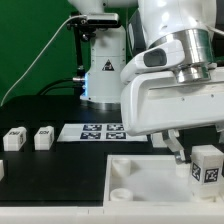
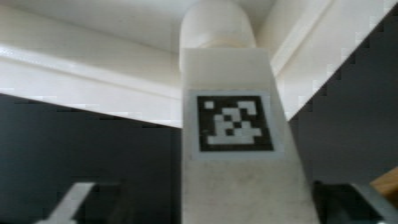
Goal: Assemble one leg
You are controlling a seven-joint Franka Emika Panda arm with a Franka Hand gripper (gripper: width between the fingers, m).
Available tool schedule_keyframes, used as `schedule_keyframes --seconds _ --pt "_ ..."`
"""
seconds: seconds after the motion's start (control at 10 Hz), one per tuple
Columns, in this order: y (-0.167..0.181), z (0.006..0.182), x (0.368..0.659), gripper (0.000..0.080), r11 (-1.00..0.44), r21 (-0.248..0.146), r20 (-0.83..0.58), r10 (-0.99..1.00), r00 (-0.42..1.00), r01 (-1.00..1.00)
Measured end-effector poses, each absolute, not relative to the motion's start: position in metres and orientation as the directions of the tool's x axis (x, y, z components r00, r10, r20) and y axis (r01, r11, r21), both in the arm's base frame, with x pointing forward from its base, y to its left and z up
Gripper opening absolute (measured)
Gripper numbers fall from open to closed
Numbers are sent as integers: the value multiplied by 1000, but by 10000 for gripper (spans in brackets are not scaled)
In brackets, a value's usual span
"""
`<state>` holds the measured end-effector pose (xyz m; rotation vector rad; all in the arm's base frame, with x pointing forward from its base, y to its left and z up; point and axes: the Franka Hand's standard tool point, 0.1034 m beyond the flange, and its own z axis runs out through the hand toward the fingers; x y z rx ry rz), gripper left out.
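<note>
1. Nearest in the exterior view, the white tabletop (image 1: 140,185) is seen lying flat on the dark worktop (image 1: 55,185). A round socket (image 1: 120,194) can be made out at one of its corners.
2. Over the tabletop, at the exterior view's right, the leg (image 1: 207,166) is found upright with its tag facing outward. Its lower end rests on the tabletop.
3. The gripper (image 2: 210,208) is placed around the leg, with fingers (image 2: 347,198) on either side. In the wrist view a dark gap seems to be left beside the leg, so the leg is not clamped but only straddled.
4. Releasing the leg in a corner socket is judged to be the step in hand.
   - A firm, upright stand should be confirmed first.
   - The leg should be left plumb in the socket as the fingers are drawn away.
   - Side load should be avoided, since the tabletop could be pushed across the worktop.
5. Farther back, two loose legs (image 1: 15,138) (image 1: 43,137) and the marker board (image 1: 100,131) are seen well apart from the gripper. They need not be disturbed.
</note>
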<state>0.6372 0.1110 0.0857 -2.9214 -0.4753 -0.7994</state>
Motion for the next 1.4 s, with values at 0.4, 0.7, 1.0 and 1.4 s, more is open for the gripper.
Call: schedule_keyframes --seconds 0.4,0.7,1.0,1.4 --pt "109 85 637 645 -950 9 506 273 818 312" --pt "111 87 637 649 -950 8 506 274 818 314" --pt "123 107 637 649 -945 7 509 286 812 328" --pt "123 103 635 649 -943 -4 477 290 830 332"
